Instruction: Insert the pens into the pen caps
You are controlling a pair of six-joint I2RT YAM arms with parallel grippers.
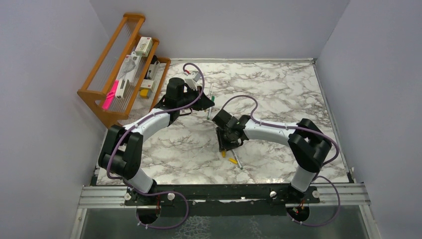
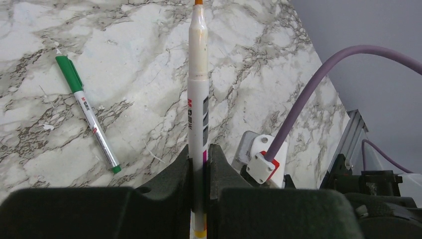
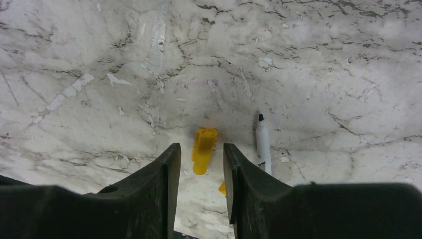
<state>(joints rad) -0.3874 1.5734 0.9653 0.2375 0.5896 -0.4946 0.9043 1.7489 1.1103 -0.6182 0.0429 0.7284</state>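
Note:
My left gripper (image 2: 200,149) is shut on a pale grey pen (image 2: 197,84). The pen stands up between the jaws, its orange tip at the top and a yellow end below. A second pen (image 2: 89,117) with a green cap on it lies on the marble to the left. My right gripper (image 3: 200,147) is open just above the table. A yellow-orange cap (image 3: 204,149) lies between and just beyond its fingertips. A second yellow piece (image 3: 222,188) is partly hidden by the right finger. A third pen (image 3: 263,142) with a bare dark tip lies beside it. In the top view both grippers, left (image 1: 203,102) and right (image 1: 225,146), work mid-table.
A wooden rack (image 1: 119,64) with boxes and a pink marker (image 1: 107,97) stands at the back left. Grey walls close in the marble table (image 1: 278,94). A purple cable (image 2: 318,84) runs past the left gripper.

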